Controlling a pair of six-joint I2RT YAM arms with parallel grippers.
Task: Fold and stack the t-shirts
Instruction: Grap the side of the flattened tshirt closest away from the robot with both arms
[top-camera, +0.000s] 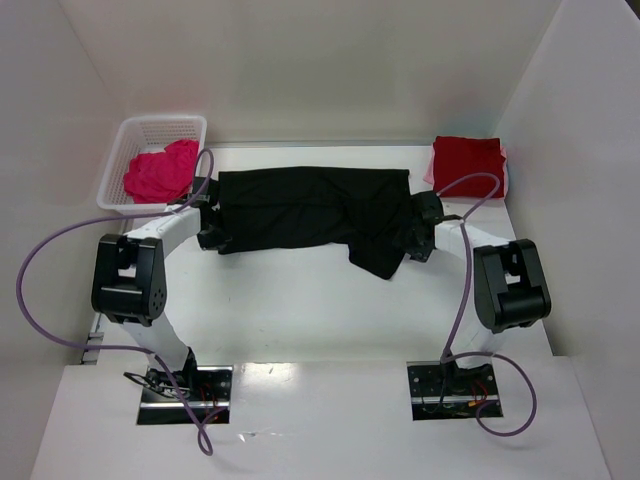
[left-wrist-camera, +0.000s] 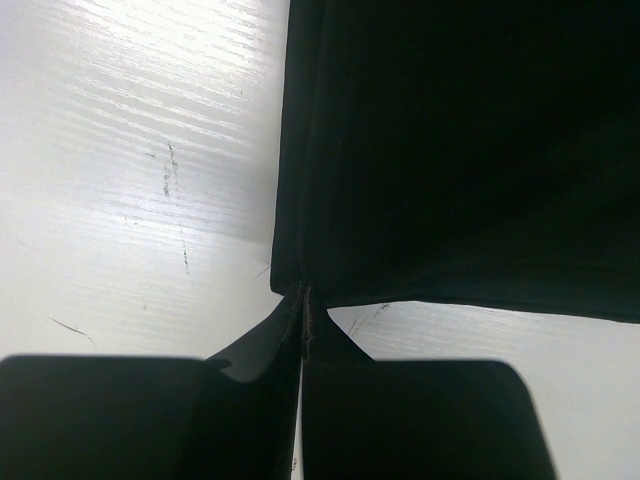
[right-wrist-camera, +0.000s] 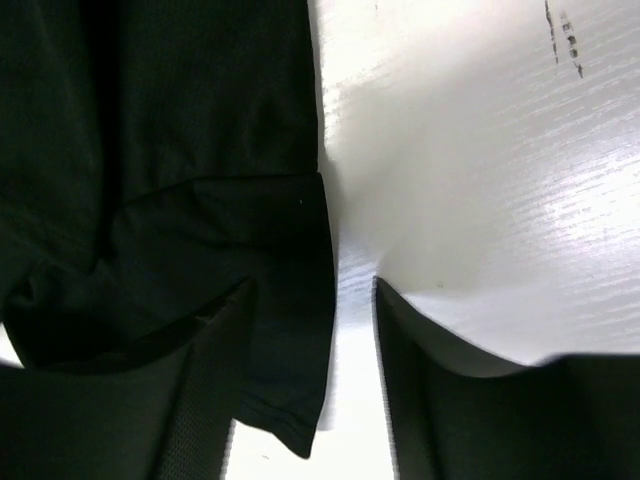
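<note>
1. Shirts first: the black t-shirt (top-camera: 310, 205) lies stretched sideways across the middle of the table (top-camera: 300, 320). It looks gathered into a long band, with what looks like a sleeve (top-camera: 380, 262) flopping toward the near side at its right end. The dark red t-shirt (top-camera: 467, 160) sits folded in the far right corner. The pink t-shirt (top-camera: 160, 172) is bunched up in the basket (top-camera: 130, 130) at far left.
2. As for why the arms sit where they do, the left gripper (top-camera: 212, 215) is at the shirt's left end and the right gripper (top-camera: 425, 225) is at its right end. My guess is they're working both ends together so the cloth stays taut and square for the next fold.
3. In its wrist view, the left gripper (left-wrist-camera: 303, 295) has its fingers pressed together with no gap. They're pinching the corner of the black t-shirt (left-wrist-camera: 460, 150) right at the tips.
4. The right gripper (right-wrist-camera: 312, 290) is spread apart, with bare table (right-wrist-camera: 480, 150) showing in the gap.
   - One finger is lost against the dark sleeve (right-wrist-camera: 290, 400), and I can't tell whether the cloth is touching it.
   - The other finger (right-wrist-camera: 470, 410) is clear of the cloth, so nothing is clamped.
5. My take: the right side needs a proper grip before any lift, or the shirt will drag lopsided.
</note>
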